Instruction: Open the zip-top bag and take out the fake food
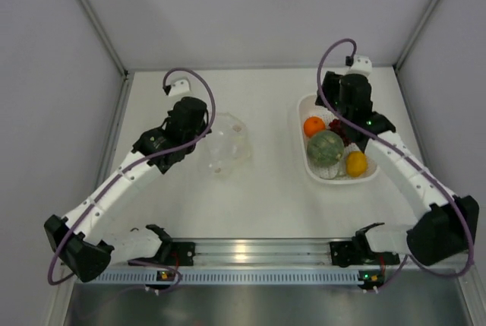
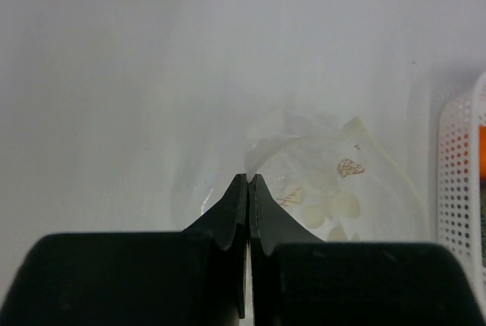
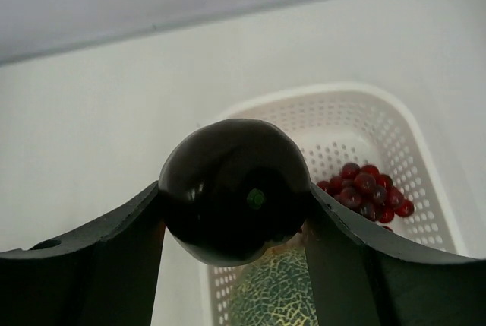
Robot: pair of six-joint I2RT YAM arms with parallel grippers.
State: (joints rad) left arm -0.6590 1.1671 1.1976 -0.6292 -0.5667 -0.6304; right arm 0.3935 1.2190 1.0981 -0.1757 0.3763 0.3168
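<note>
The clear zip-top bag (image 1: 225, 146) hangs crumpled from my left gripper, left of the table's middle and looks empty; in the left wrist view (image 2: 326, 181) its pale dots show. My left gripper (image 1: 199, 140) (image 2: 248, 179) is shut, pinching the bag's left edge. My right gripper (image 1: 343, 117) (image 3: 235, 198) is shut on the small dark round fruit (image 3: 231, 185), holding it above the white perforated basket (image 1: 301, 137) (image 3: 304, 92). In the basket lie the orange (image 1: 314, 126), green melon (image 1: 325, 147) (image 3: 277, 292), yellow lemon (image 1: 356, 163) and dark red grapes (image 3: 368, 189).
The basket's edge also shows at the right of the left wrist view (image 2: 456, 181). Grey walls enclose the table at the back and both sides. A metal rail (image 1: 250, 254) with the arm bases runs along the near edge.
</note>
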